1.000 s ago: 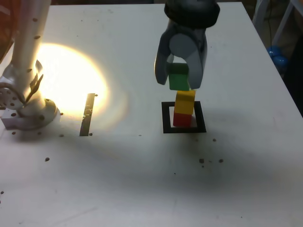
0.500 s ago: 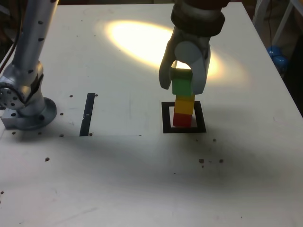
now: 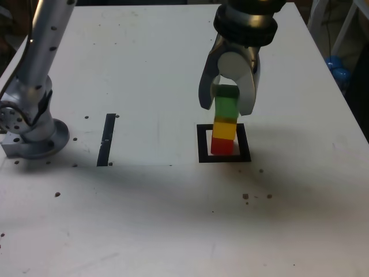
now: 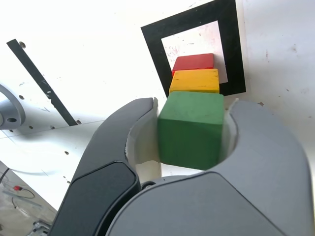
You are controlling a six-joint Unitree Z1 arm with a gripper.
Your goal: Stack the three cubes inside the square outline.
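over the square black tape outline (image 3: 203, 144) on the white table (image 3: 144, 219), the red matte cube (image 3: 222, 146) sits inside as base, the yellow matte cube (image 3: 225, 130) atop it. the grey gripper (image 3: 226, 109) straddles the green matte cube (image 3: 226, 108), perhaps to keep it lined up over the others; whether its jaws grip or have loosened, i can't tell.
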